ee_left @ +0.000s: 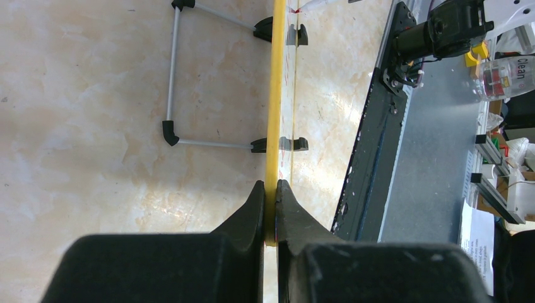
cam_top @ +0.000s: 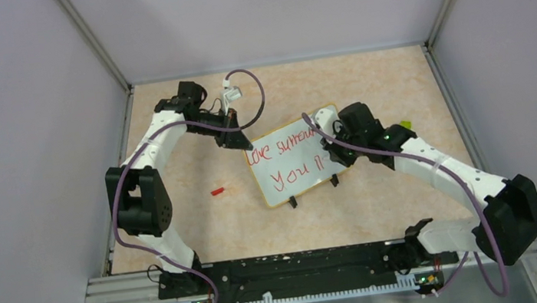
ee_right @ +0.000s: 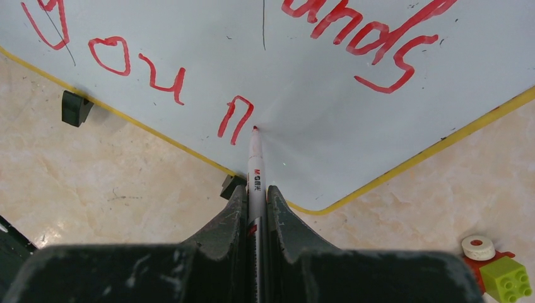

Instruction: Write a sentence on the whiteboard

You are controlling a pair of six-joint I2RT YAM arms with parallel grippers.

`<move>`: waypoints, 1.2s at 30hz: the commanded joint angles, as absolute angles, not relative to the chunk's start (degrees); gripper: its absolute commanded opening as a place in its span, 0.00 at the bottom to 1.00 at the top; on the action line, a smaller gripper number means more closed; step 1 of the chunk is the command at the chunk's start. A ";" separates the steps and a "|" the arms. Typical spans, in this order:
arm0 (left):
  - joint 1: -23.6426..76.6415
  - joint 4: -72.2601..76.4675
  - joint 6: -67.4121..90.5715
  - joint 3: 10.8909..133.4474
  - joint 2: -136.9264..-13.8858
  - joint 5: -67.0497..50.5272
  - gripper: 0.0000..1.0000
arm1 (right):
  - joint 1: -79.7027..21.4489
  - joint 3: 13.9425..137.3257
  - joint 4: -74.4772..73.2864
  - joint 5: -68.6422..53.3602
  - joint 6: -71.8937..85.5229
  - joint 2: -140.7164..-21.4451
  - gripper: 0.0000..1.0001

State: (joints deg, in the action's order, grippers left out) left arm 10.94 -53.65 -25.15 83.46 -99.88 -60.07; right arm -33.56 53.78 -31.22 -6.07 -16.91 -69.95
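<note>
The whiteboard stands tilted in the middle of the table, white with a yellow rim. The sentence runs over it in red, two lines, the lower one reading "You" plus a fresh stroke. My left gripper is shut on the board's yellow top edge at its upper left corner. My right gripper is shut on a white marker. Its red tip touches the board just right of the fresh stroke. In the top view the right wrist hides the board's right end.
A small red cap lies on the table left of the board. The wire stand and black clip feet prop the board from behind. Toy bricks sit by its right corner. The black base rail runs along the near edge.
</note>
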 commanded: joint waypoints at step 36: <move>11.43 -53.22 -25.11 83.63 -99.05 -57.92 0.00 | -31.64 57.81 -29.49 -5.40 -17.52 -69.46 0.00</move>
